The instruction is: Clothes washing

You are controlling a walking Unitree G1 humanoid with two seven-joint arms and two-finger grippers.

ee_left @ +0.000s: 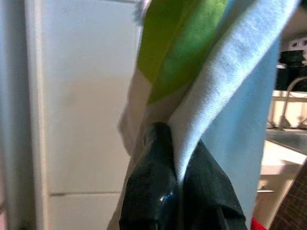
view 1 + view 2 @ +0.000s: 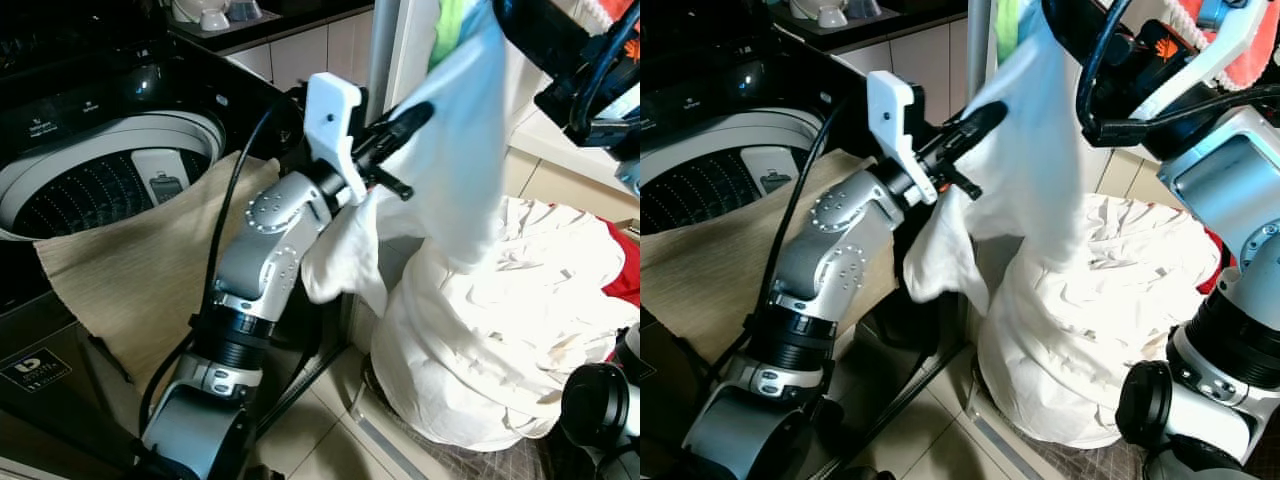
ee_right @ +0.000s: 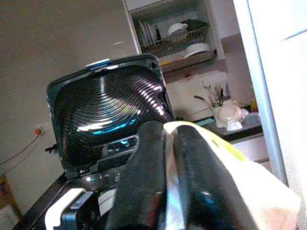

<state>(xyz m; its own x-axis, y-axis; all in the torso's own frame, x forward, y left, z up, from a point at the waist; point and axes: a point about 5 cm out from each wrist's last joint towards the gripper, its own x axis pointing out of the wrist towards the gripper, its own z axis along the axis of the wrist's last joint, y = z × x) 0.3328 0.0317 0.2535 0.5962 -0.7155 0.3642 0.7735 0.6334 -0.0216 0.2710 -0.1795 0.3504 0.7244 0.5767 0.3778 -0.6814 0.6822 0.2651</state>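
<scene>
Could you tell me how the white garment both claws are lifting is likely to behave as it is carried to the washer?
The white garment will probably stay floppy: it sags between the left claw and right claw. It looks long, its lower part hanging above the laundry pile, so it may drag. It looks dry, so probably light.

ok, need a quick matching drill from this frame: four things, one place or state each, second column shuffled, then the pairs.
Things:
1. white garment
2. beige cloth
3. washing machine lid
4. left gripper

States or places:
A. draped over the washer's front edge
B. raised open
C. shut on fabric
D. held up between both grippers, above the laundry pile

Pairs: 1-D, 2-A, 3-B, 4-C
</scene>
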